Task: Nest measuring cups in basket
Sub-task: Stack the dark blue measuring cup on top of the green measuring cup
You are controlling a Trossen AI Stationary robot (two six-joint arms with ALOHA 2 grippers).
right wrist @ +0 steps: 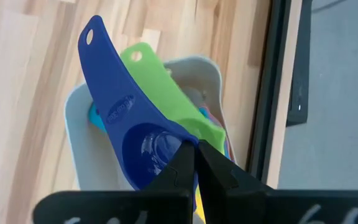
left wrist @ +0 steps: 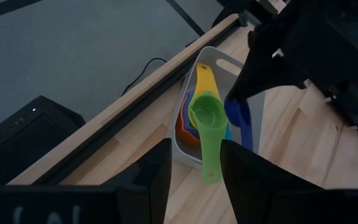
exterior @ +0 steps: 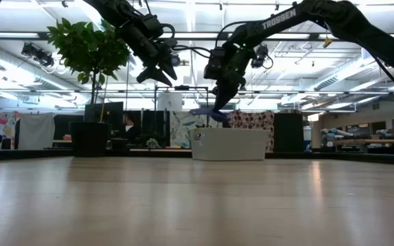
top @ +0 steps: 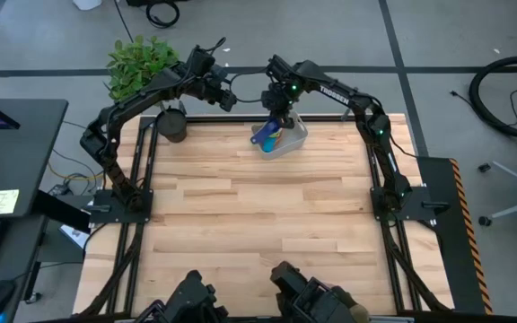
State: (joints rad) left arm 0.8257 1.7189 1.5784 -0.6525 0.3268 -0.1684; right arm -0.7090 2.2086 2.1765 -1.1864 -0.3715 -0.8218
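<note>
The pale basket (top: pixel 296 136) sits at the middle of the table's far edge. Nested cups lie in it, with a green cup (left wrist: pixel 209 124) on top, a yellow one (left wrist: pixel 202 81) under it, and orange and purple rims below. My right gripper (right wrist: pixel 195 152) is above the basket, shut on a dark blue measuring cup (right wrist: pixel 120 106), which also shows in the high view (top: pixel 263 137) and the low view (exterior: pixel 207 113). My left gripper (left wrist: pixel 194 180) hangs open in the air left of the basket (exterior: pixel 230 143), holding nothing. My right gripper pinches the wall of the blue cup's bowl (right wrist: pixel 174 142), on the side away from the handle, between its two fingers. The fingers slant down from above. The cup hangs clear above the basket, and its handle (right wrist: pixel 95 46) points away from the fingers toward the table's near left.
A dark round pot (top: pixel 173 126) with a leafy plant (top: pixel 142 61) stands at the table's far left corner, close to my left arm. The bare wooden tabletop (top: pixel 258 215) stretches from the basket to the near edge.
</note>
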